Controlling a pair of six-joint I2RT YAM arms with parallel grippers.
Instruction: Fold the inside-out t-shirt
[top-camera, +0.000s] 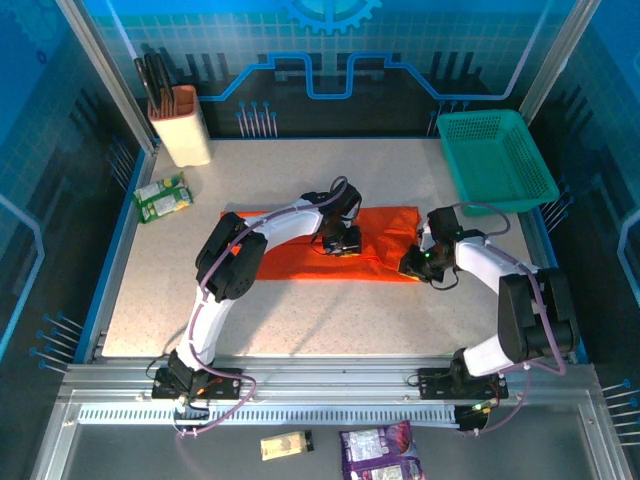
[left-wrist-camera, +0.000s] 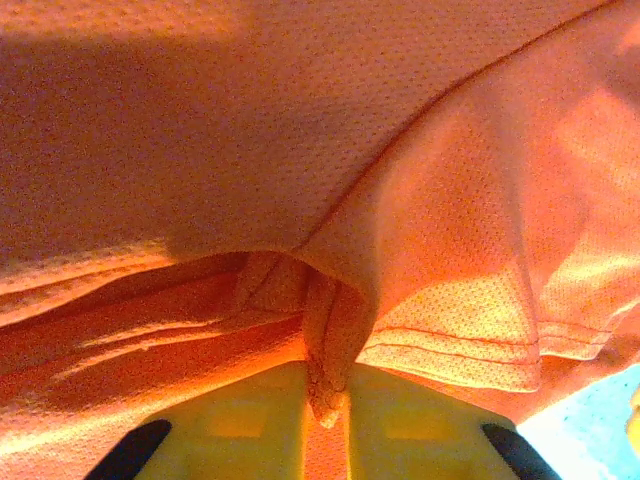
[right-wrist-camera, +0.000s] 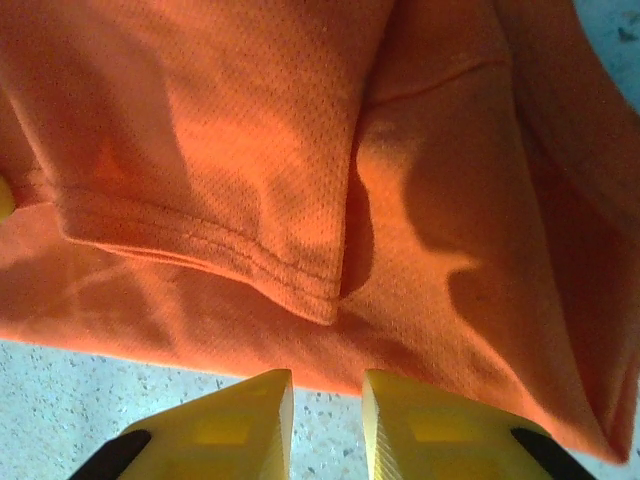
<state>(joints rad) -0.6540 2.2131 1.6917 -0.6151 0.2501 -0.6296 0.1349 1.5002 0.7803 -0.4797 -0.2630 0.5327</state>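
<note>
Op: Step in hand?
Note: Taking hold for a fold, I judge. Your right tool (right-wrist-camera: 326, 385) is slightly parted and empty over bare desk (top-camera: 300, 170), just short of the hem. Your left tool (left-wrist-camera: 327, 388) is pinched on a ridge of the inside-out t-shirt (top-camera: 385, 228), which lies mid-desk from 9 to 3 o'clock.
Op: Next?
Note: Get the right tool onto the hem, close it, then lift both together.

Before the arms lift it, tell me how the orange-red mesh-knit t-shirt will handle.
Probably floppy: the orange-red mesh-knit t-shirt bunches into pleats where the left gripper pinches it. Likely light: the knit looks thin. Its hem would probably droop.
</note>
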